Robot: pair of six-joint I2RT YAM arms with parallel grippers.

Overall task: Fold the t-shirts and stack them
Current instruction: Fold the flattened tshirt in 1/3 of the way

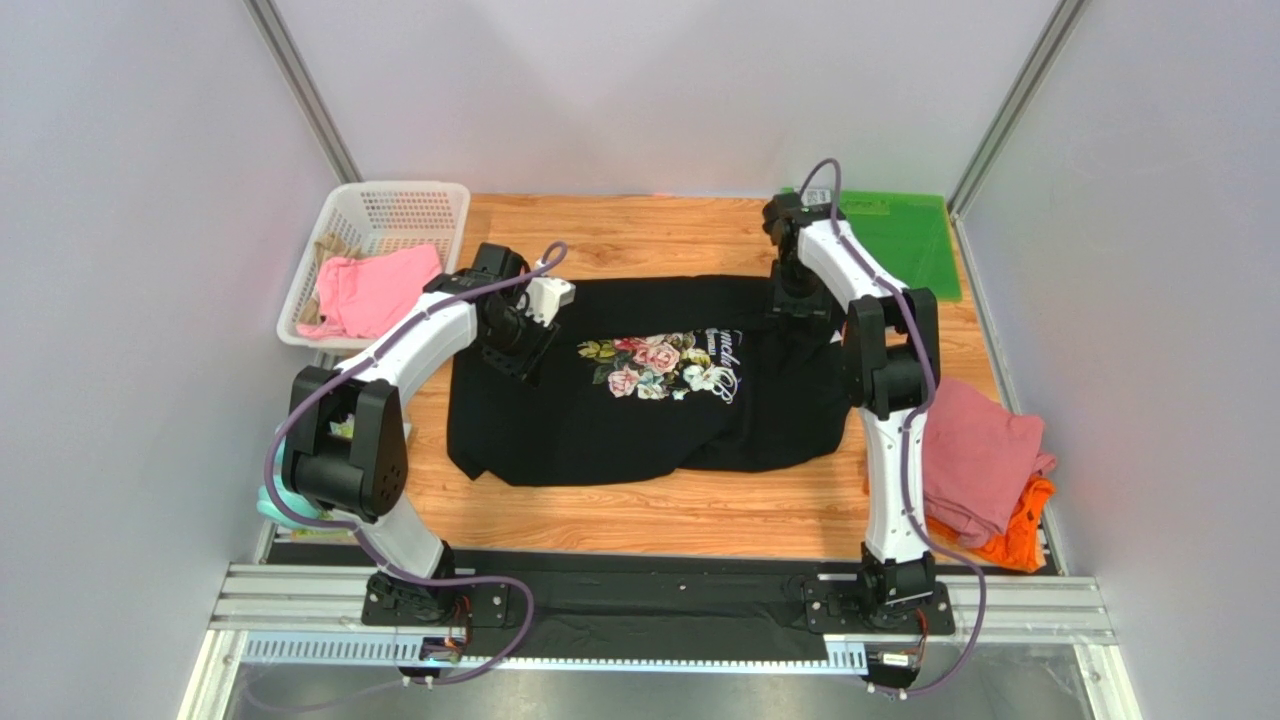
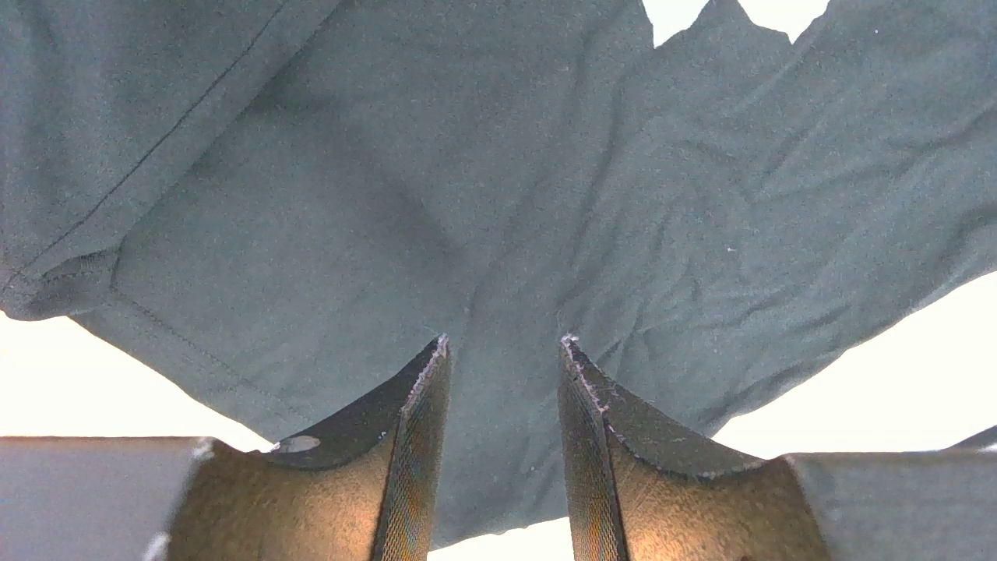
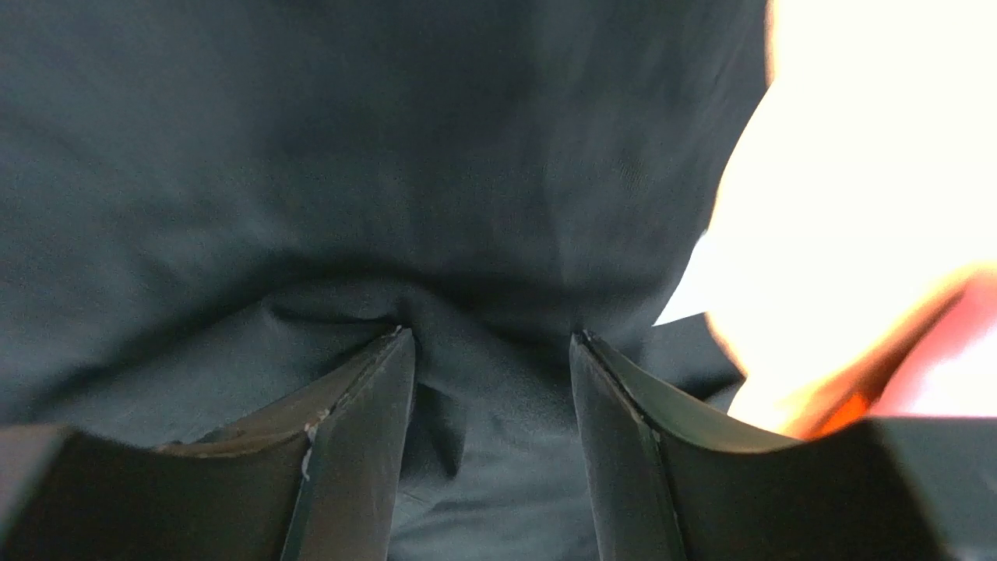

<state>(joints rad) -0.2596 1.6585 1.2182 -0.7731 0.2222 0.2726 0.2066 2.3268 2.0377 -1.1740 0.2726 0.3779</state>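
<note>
The large black t-shirt [image 1: 631, 420] lies spread on the wooden table, its floral print [image 1: 654, 365] facing up. My left gripper [image 1: 519, 360] is open, low over the shirt's left part; in the left wrist view its jaws [image 2: 503, 341] stand apart over flat black cloth [image 2: 468, 175]. My right gripper [image 1: 801, 308] is open at the shirt's upper right edge; in the right wrist view [image 3: 489, 333] a raised fold of black cloth [image 3: 492, 374] sits between the jaws. A dusty-pink shirt [image 1: 977, 450] lies folded on an orange one [image 1: 1025, 533] at the right edge.
A white basket [image 1: 394, 203] at the back left holds a pink garment [image 1: 368, 290]. A stiff green mat [image 1: 909, 240] lies at the back right. Bare wood [image 1: 661, 518] shows in front of the black shirt. Grey walls close in on both sides.
</note>
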